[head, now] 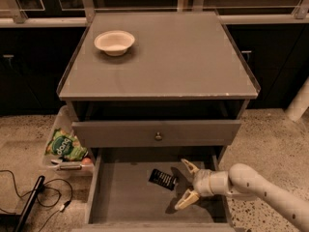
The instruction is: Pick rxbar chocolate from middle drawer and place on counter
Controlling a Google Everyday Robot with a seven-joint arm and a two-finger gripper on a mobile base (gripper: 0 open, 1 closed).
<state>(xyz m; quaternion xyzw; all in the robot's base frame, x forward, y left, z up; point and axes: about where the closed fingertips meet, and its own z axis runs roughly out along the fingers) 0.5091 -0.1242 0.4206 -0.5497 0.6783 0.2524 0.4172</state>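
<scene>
The rxbar chocolate (pixel 162 179), a small flat black wrapper with white print, lies on the floor of the open middle drawer (pixel 125 197), right of its centre. My gripper (pixel 189 184) reaches in from the right on a white arm. Its two pale fingers are spread open just right of the bar, one above and one below its level, holding nothing. The counter (pixel 183 62) is the flat grey top of the cabinet above.
A pale bowl (pixel 114 42) stands at the counter's back left. A shut drawer front with a round knob (pixel 158 136) sits above the open drawer. A clear bin with a green snack bag (pixel 65 145) is on the floor at left, with black cables (pixel 29 197) nearby.
</scene>
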